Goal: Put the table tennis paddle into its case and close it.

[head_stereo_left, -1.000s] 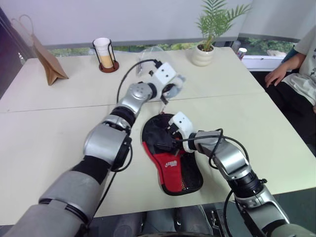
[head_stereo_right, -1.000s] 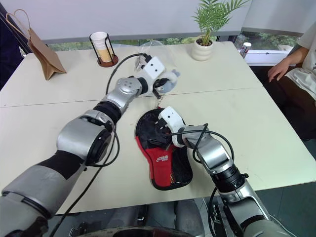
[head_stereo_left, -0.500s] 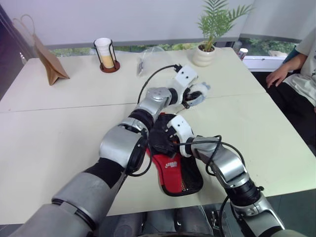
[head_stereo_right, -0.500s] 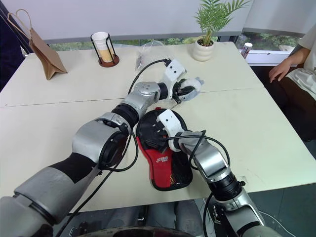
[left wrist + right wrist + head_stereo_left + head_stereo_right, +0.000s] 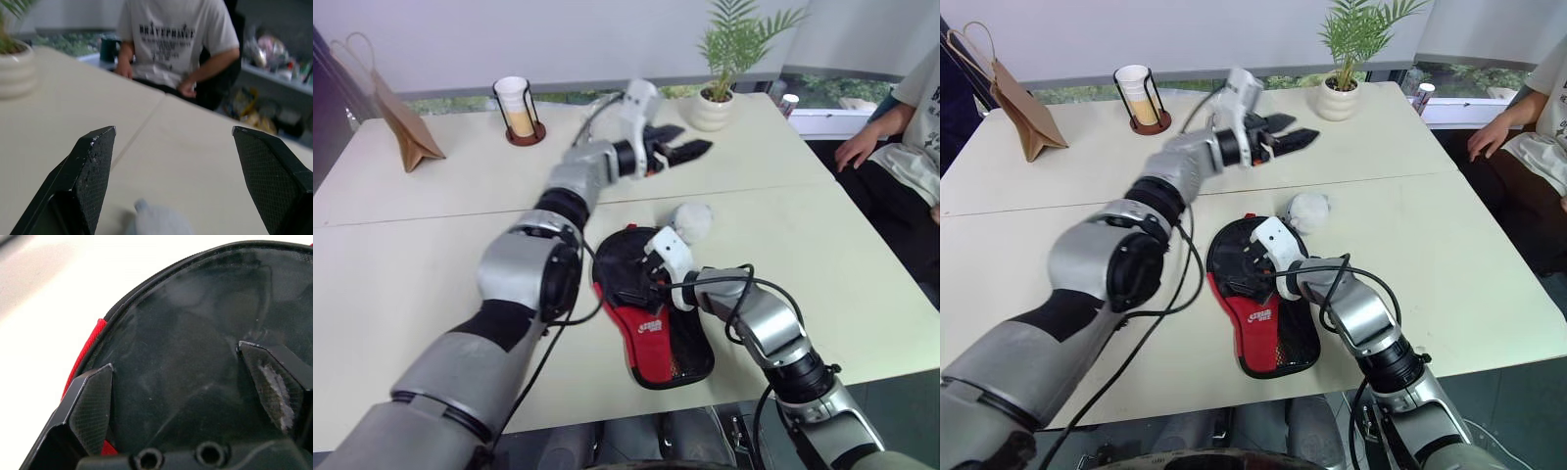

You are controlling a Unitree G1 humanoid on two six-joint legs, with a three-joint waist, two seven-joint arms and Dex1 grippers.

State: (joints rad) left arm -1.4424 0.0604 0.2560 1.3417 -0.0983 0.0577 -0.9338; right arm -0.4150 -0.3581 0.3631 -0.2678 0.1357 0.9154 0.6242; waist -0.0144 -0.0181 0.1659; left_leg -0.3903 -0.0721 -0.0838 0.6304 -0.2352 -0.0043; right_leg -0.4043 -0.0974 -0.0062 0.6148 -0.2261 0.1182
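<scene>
The case (image 5: 651, 328), black with a red panel and mesh patch, lies near the table's front edge. Its round far end holds a smooth black round surface (image 5: 186, 328) that looks like the table tennis paddle's face; no handle shows. My right gripper (image 5: 634, 284) hovers open just above that surface, fingers (image 5: 93, 406) spread over it. My left gripper (image 5: 695, 139) is open and empty, raised above the table beyond the case and pointing level toward the right. A round grey plush toy (image 5: 693, 220) lies on the table at the case's far right, below the left gripper.
A brown paper bag (image 5: 406, 122) stands at the far left, a cup in a wire holder (image 5: 516, 108) at the back, a potted plant (image 5: 720, 98) at the back right. A person (image 5: 176, 34) sits at the table's right side.
My left gripper, which was shut on the grey plush toy, opened and let it go. The toy now rests on the table beside the case. The left gripper rose and rolled.
</scene>
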